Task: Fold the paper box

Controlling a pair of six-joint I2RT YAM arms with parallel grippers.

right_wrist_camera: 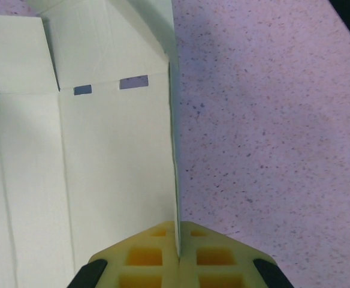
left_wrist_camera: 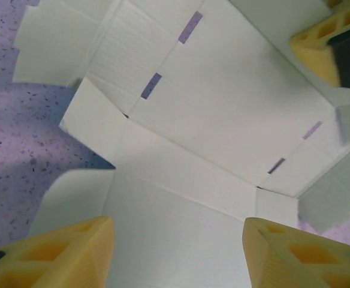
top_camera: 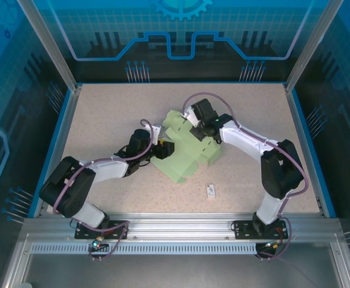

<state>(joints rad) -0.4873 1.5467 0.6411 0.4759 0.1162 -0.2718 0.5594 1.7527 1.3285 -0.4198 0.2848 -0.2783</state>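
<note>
Pinching paper box (right_wrist_camera: 115,168) edge: right hand (right_wrist_camera: 177,234); left hand (left_wrist_camera: 178,246) spread, hovering over box panel.

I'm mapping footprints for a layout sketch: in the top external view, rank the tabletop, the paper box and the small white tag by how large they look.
1. tabletop
2. paper box
3. white tag
All three lie on the same surface, so nearness to the camera hardly skews the order.
</note>
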